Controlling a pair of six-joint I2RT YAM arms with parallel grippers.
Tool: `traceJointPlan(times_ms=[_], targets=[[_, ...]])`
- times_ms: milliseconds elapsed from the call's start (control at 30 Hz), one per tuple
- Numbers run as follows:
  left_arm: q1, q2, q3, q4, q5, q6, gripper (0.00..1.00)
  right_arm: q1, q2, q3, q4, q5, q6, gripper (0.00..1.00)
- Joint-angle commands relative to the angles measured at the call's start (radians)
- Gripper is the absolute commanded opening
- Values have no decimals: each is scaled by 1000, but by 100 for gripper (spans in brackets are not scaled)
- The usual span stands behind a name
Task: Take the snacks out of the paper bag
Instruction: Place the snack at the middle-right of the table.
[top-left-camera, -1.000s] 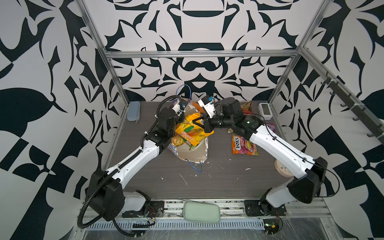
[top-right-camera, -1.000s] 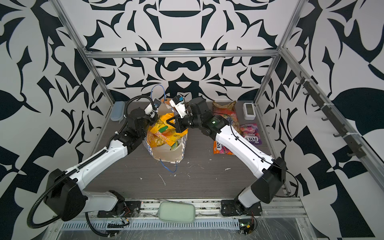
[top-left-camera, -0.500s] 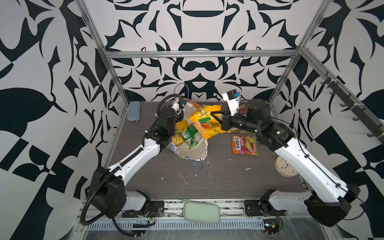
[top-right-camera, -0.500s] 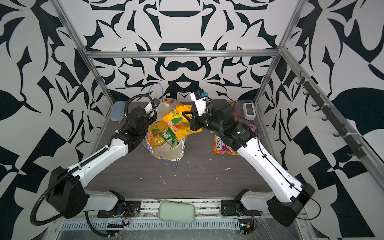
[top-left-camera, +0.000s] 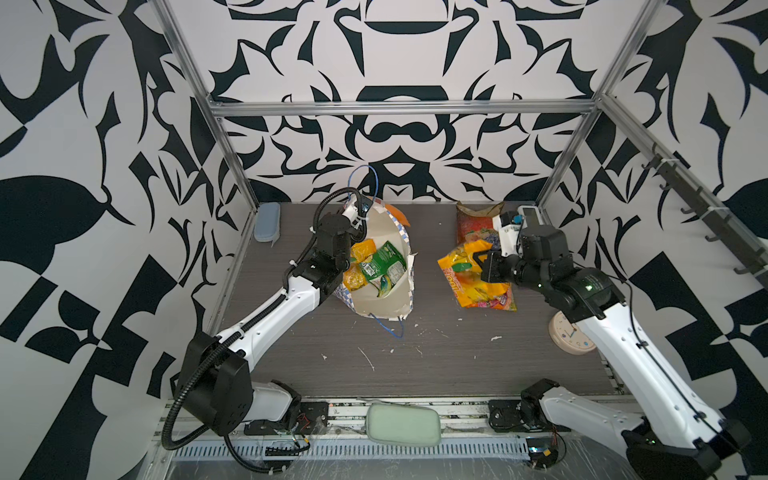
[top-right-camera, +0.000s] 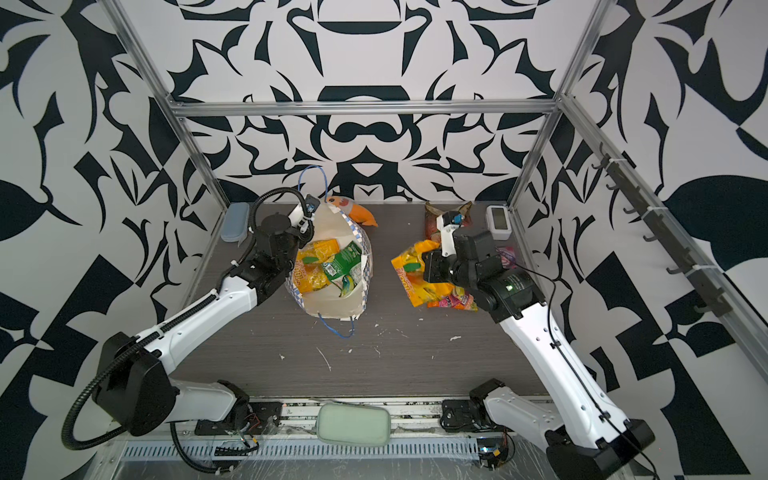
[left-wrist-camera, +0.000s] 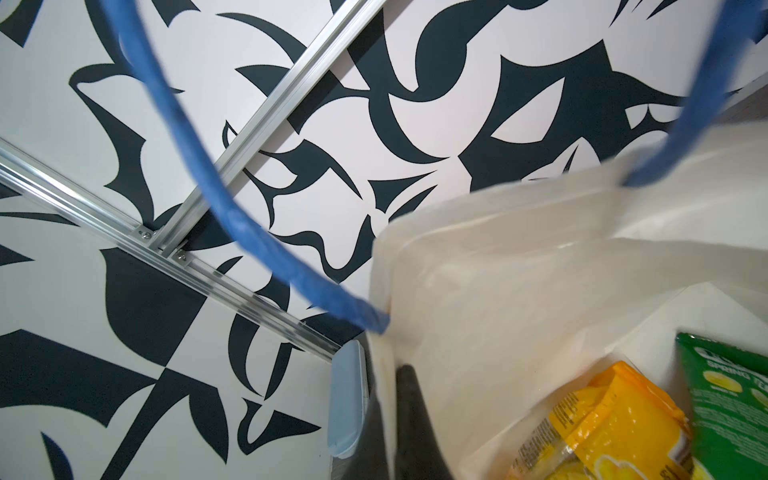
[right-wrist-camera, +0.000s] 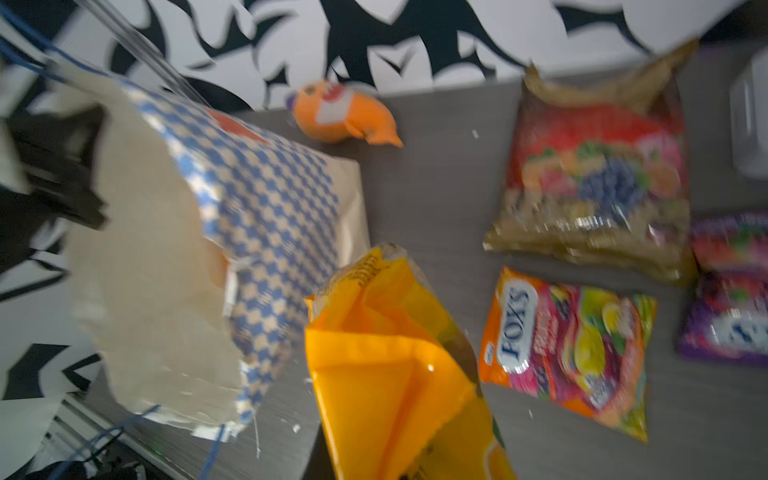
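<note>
The paper bag stands at mid table with its mouth open. My left gripper is shut on its far-left rim; one finger lies against the inner wall below the blue cord handle. Inside lie a green packet and yellow packets. My right gripper is shut on a yellow-orange packet, held in the air right of the bag. Under it a FOX'S packet lies on the table, beside the gold-red fruit bag and a purple packet.
An orange plush toy lies behind the bag. A blue case sits at the back left, a white device at the back right, a round clock under the right arm. A pale green pouch rests on the front rail.
My right gripper has carried the yellow-orange packet out of the bag's mouth and off to the right, over the packets on the table. The left gripper has kept its hold on the rim.
</note>
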Motion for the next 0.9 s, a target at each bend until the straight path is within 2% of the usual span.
traceJointPlan(times_ms=[0,200,333,467,700,867], targets=[[6,-16,55,119,11,-5,0,-111,-60,-101,33,-161,81,0],[6,-4,63,116,18,-7,0,-355,-61,-295,85,-402,117,0],[5,-9,61,108,19,-17,0,-469,-38,-345,74,-444,76,0],[6,-12,57,108,18,-18,0,-526,29,-340,-4,-410,7,0],[6,-12,61,108,18,-18,0,-543,146,-295,-113,-329,-106,0],[6,-17,54,105,21,-23,0,-543,183,-229,-191,-126,-147,0]])
